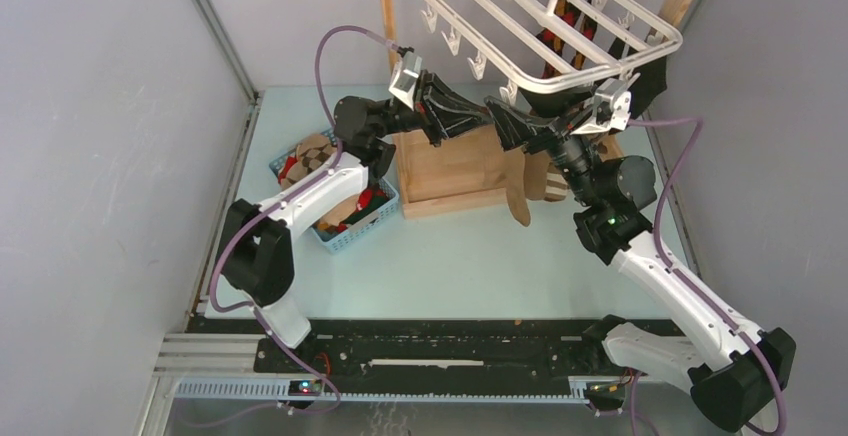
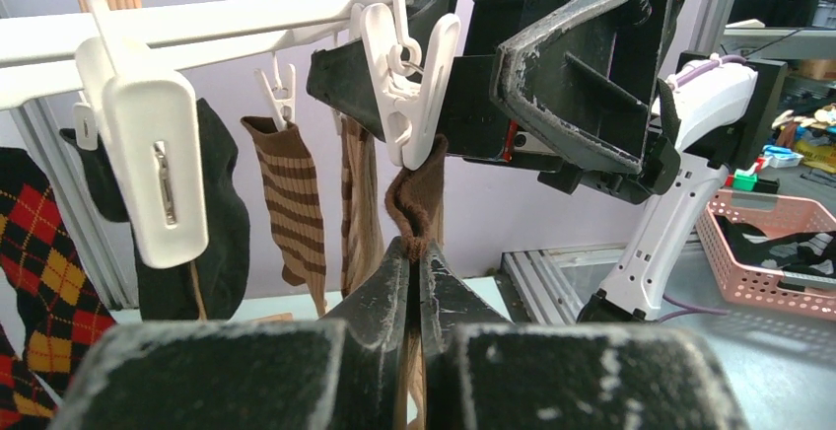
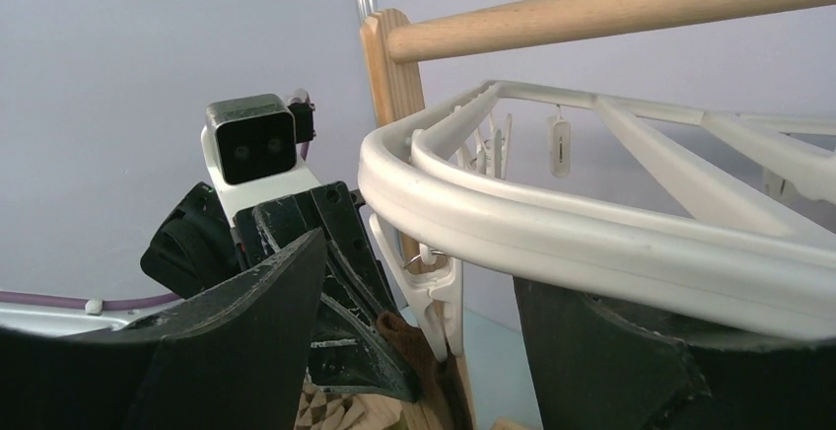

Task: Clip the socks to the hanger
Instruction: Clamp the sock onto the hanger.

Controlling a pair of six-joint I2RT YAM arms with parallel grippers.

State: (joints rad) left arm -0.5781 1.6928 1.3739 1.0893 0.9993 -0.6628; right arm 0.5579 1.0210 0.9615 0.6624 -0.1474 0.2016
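Left jaws pinch a soft brown sock (image 2: 415, 203), seemingly touching a plastic clip (image 2: 406, 95).

Plain lilac-grey walls (image 1: 100, 106) close in left, right and beyond the left hand (image 1: 515, 131); a pale blue-green counter (image 1: 470, 266) lies beneath it; a wooden rail stand (image 1: 450, 171) rises close by; light soft, even.

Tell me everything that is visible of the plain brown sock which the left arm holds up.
The plain brown fabric sock is soft, its cuff bunched and folded over. The left arm's black fingers, shut, pinch it just below that fold. The cuff's top meets the lower tip of a white plastic hanger clip; whether the clip bites it, I cannot tell. The paler rest hangs straight down before the wooden stand.
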